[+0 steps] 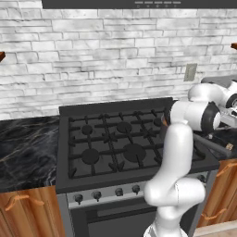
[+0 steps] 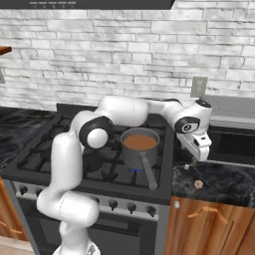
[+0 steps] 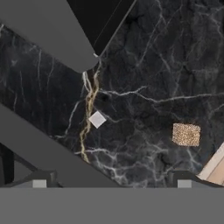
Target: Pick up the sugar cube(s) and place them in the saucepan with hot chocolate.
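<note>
One arm: white Franka arm [image 2: 74, 164] rises in front of the black gas stove [image 1: 111, 143] and reaches to the right, over the dark veined marble desk [image 2: 219, 182] beside the stove.
Fingers: in the hand view the two dark fingertips [image 3: 39, 180] stand wide apart at the bottom edge, nothing between them; spread and empty. The gripper [image 3: 111, 183] hangs above the desk, touching nothing.
Gripper, right base view: the white hand [image 2: 199, 144] sits just right of the stove's edge, pointing down at the desk.
Sugar cubes: two small pieces lie on the desk. A small white square sugar cube [image 3: 97, 119] lies near the middle of the hand view, beside a yellowish vein in the marble. A speckled tan-brown sugar cube [image 3: 186, 134] lies well apart from it, nearer the wooden edge. In the right base view the brown cube [image 2: 198, 184] rests close to the front of the desk; the white one [image 2: 186, 167] is a faint speck below the hand.
Saucepan: small grey cylindrical metal saucepan [image 2: 140, 148] with a reddish-brown liquid surface stands on the stove's front right burner, its long grey handle [image 2: 148, 175] pointing forward. It is apart from both cubes.
Handle, hand view: a grey bar [image 3: 48, 33] crossing the upper left; I cannot tell what it is.
</note>
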